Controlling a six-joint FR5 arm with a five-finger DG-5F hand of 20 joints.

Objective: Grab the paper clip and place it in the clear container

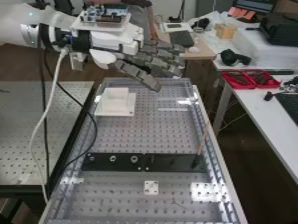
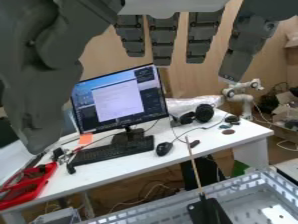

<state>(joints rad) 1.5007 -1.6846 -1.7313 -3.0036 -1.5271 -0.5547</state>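
The hand point(image 1: 154, 59) is held above the bench's far end, its dark fingers stretched out straight and holding nothing. In the wrist view the hand point(image 2: 163, 40) has its fingers hanging straight, with the thumb apart from them. Below it on the perforated bench stands a pale, whitish block-like thing point(image 1: 115, 102) on a square base; I cannot tell whether it is the clear container. Towards the near end lies a tiny thin thing point(image 1: 179, 204), too small to tell whether it is the paper clip.
A black strip point(image 1: 113, 161) with metal rings crosses the bench. From a black holder point(image 2: 208, 212) at its right end rises a thin wooden stick point(image 1: 203, 141). A small white block point(image 1: 151, 187) sits nearer. Red trays point(image 1: 247, 79) are on the side table; cables hang at the bench's left.
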